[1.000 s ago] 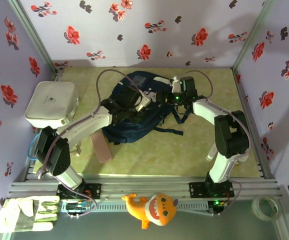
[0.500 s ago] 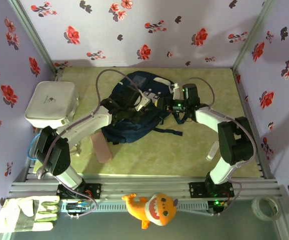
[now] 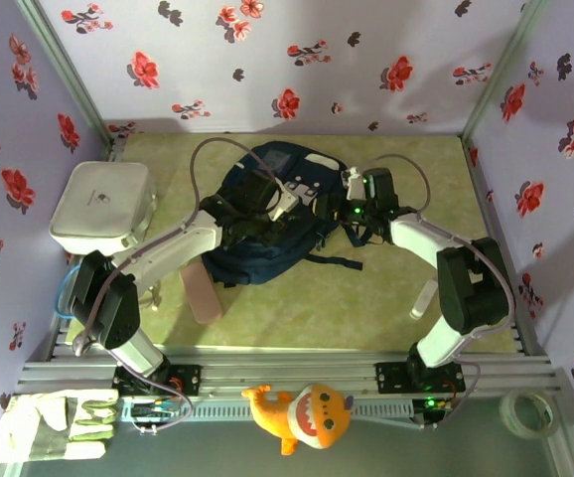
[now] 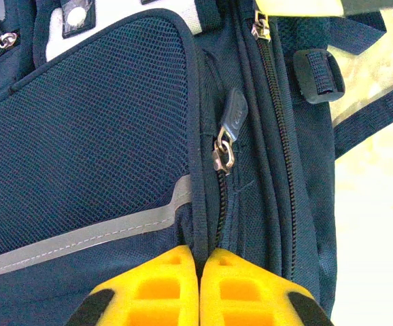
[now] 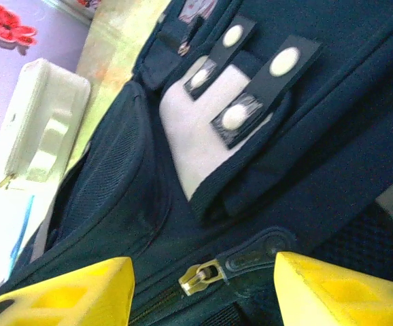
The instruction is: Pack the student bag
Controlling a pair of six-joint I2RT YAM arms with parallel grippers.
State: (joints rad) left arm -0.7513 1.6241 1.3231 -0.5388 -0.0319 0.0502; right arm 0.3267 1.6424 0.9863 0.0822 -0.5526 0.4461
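The student bag (image 3: 267,260), navy with white trim, lies in the middle of the table. My left gripper (image 3: 279,211) rests on top of it. In the left wrist view its yellow fingers (image 4: 149,288) are shut, pinching the navy piping beside a mesh pocket (image 4: 101,136); a metal zipper pull (image 4: 225,153) lies just ahead. My right gripper (image 3: 335,204) is at the bag's right side. In the right wrist view it (image 5: 203,288) stands open, with a brass zipper slider (image 5: 200,275) and its dark tab lying between the two fingers, untouched.
A white rounded box (image 3: 100,207) stands at the left wall. A pink flat object (image 3: 204,294) lies near the left arm and a white tube (image 3: 424,298) by the right arm. Dark bag straps (image 3: 342,260) trail to the right.
The right arm has swung its elbow outward and its gripper has shifted slightly down along the bag's right side. The left gripper has stayed pinched on the bag.
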